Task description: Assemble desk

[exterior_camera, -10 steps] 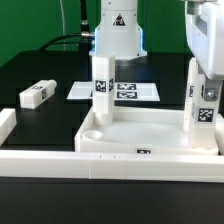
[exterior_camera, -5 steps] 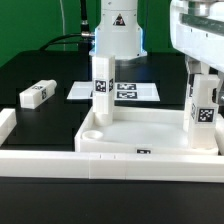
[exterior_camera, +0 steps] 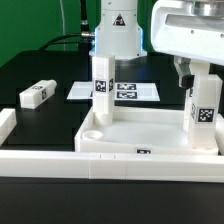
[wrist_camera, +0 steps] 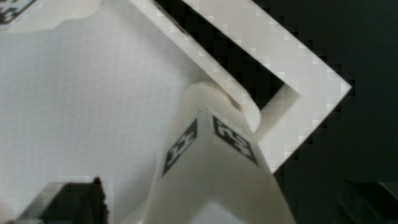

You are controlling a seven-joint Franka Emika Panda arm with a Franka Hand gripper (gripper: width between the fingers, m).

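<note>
Green backdrop [exterior_camera: 30, 25], black table [exterior_camera: 60, 75]

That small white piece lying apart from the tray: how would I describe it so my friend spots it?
Find the big white tabletop, then look to the exterior view's left, onto the black table. The loose leg block lies flat there, alone, while three legs stand upright in the tabletop.

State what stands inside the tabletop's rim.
Three upright legs: the exterior view's left leg and two right legs. There the gripper covers a right leg's top.
</note>
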